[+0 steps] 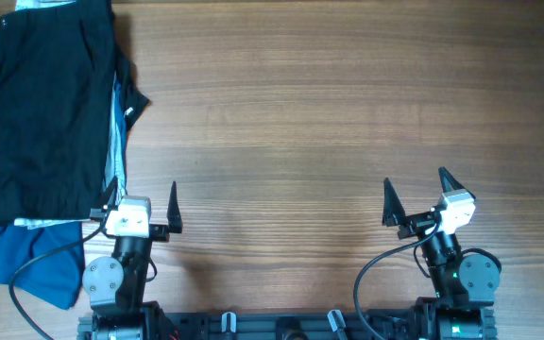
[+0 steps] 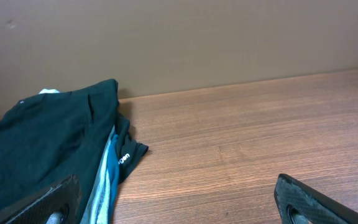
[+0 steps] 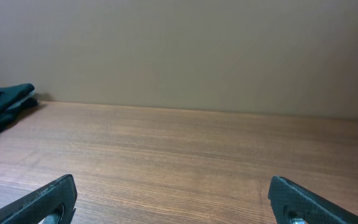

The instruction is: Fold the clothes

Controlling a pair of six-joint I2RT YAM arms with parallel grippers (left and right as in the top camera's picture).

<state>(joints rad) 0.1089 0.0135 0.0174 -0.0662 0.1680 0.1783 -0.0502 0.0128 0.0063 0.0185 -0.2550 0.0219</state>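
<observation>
The left gripper [image 1: 142, 192] stands wide open near the worktop's front edge, holding nothing. Its outer finger sits right at the lower right corner of the clothes pile, and from overhead it is hard to tell whether it touches the cloth. The right gripper [image 1: 416, 179] is likewise spread wide and empty, well apart from any garment, over the bare wood-grain worktop [image 1: 300, 113]. The black shorts [image 1: 45, 104] lie at the far left of the worktop, spread flat on top of the pile as a long dark panel running from the back edge toward the left arm, with faint seam lines down the fabric. A small black tab [image 2: 124, 160] with white lettering pokes out from the right side. Beneath, a strip of light-blue fabric [image 1: 115, 142] shows along the right edge, and deep blue cloth [image 1: 26, 257] spills out at the left side and the lower left.
</observation>
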